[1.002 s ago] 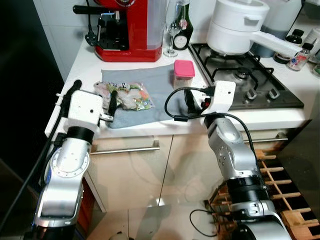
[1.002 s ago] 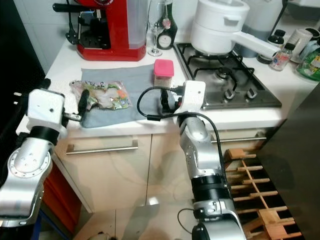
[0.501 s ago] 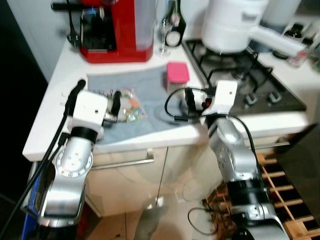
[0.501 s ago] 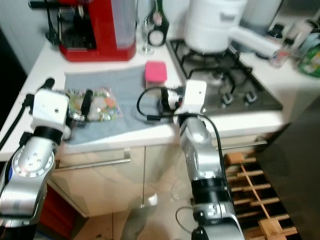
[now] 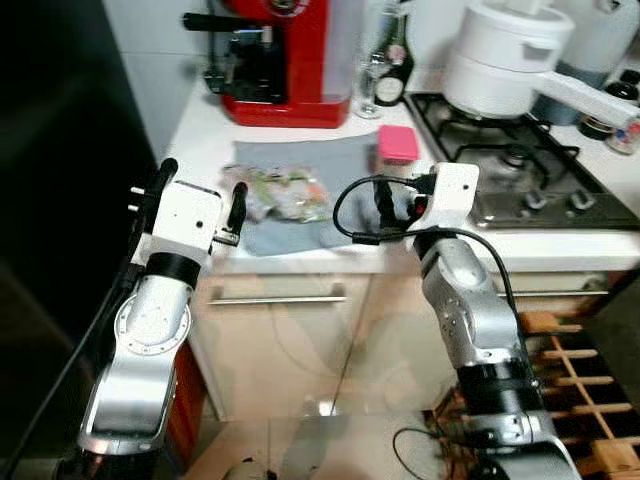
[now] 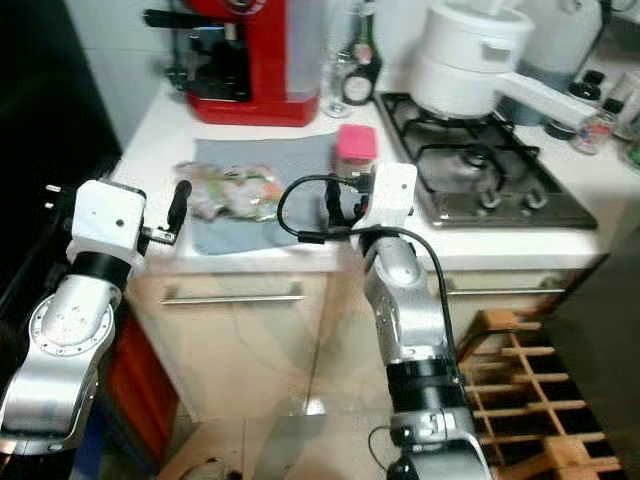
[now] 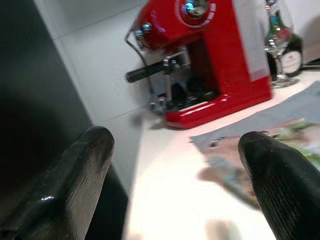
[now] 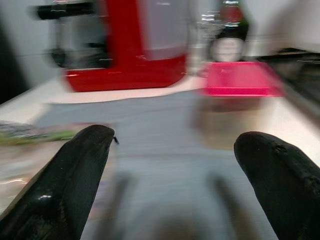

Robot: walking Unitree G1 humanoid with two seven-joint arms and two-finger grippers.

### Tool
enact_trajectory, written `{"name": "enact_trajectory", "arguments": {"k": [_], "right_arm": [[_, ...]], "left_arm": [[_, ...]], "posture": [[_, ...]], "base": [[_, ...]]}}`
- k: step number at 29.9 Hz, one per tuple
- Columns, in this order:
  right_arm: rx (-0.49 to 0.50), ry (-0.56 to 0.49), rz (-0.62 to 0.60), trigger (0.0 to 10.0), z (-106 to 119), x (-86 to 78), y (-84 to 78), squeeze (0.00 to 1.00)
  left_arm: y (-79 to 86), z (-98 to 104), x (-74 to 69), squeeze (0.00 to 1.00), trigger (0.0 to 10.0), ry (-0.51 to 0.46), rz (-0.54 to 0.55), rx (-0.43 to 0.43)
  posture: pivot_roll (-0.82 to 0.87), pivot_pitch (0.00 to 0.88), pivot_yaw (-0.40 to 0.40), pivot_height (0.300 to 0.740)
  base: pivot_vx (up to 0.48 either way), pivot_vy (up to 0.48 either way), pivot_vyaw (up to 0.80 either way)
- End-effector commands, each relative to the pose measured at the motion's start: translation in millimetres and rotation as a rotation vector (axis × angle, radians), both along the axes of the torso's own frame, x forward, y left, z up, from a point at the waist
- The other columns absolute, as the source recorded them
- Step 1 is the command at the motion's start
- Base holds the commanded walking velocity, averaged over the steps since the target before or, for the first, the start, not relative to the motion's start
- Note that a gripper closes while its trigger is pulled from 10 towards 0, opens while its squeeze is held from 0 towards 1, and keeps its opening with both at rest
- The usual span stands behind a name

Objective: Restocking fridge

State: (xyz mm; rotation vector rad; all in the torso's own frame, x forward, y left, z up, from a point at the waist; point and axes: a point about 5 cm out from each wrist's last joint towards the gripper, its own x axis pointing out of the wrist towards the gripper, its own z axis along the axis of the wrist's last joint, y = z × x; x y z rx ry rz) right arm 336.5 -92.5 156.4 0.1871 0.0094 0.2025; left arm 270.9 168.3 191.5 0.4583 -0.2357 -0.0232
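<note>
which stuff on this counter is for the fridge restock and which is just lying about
For the job: clear bag of mixed food; pink-lidded clear tub.

Lying about: red espresso machine; grey cloth mat; wine glass; dark bottle; white saucepan.

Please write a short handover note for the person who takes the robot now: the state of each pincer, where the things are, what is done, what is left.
Left pincer: open, empty, at the counter's front left edge, beside the clear plastic bag of mixed food.
Right pincer: open, empty, over the grey cloth mat, facing the small container with pink lid.
Both items lie on the mat, before the red coffee machine.
Done: nothing picked up.
Left: grasp both items and carry them to the fridge.
</note>
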Motion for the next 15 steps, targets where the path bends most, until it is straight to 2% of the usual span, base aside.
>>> {"name": "enact_trajectory", "arguments": {"k": [1, 3, 12, 13, 15], "right_arm": [[-0.012, -0.027, -0.048, 10.0, 5.9, 0.7, -14.7, 0.00], [-0.008, -0.027, -0.061, 10.0, 4.8, -0.2, -17.3, 0.00], [-0.011, -0.067, -0.113, 10.0, 9.2, -2.5, -23.9, 0.00], [-0.016, -0.090, -0.119, 10.0, 12.7, -2.7, -25.0, 0.00], [-0.040, -0.200, -0.142, 10.0, 29.0, -4.6, -28.1, 0.00]], "left_arm": [[-7.7, 2.6, 3.0, 0.00, 10.0, -0.008, -0.033, -0.005], [-10.4, 3.1, 1.8, 0.00, 10.0, 0.000, -0.090, -0.059], [-10.7, 9.3, 3.8, 0.00, 10.0, -0.037, -0.085, -0.051], [-11.1, 10.5, 3.7, 0.00, 10.0, -0.045, -0.087, -0.051], [-12.2, 13.8, 3.1, 0.00, 10.0, -0.068, -0.097, -0.043]], "posture": [[0.07, 0.000, -0.026, 0.740], [0.07, 0.000, -0.025, 0.740], [0.07, 0.000, -0.023, 0.740], [0.07, 0.000, -0.023, 0.740], [0.07, 0.000, -0.023, 0.740]], "base": [[0.000, 0.000, 0.00], [0.000, 0.000, 0.00], [0.480, 0.000, 0.00], [0.480, 0.000, 0.00], [0.480, 0.000, 0.00]]}}
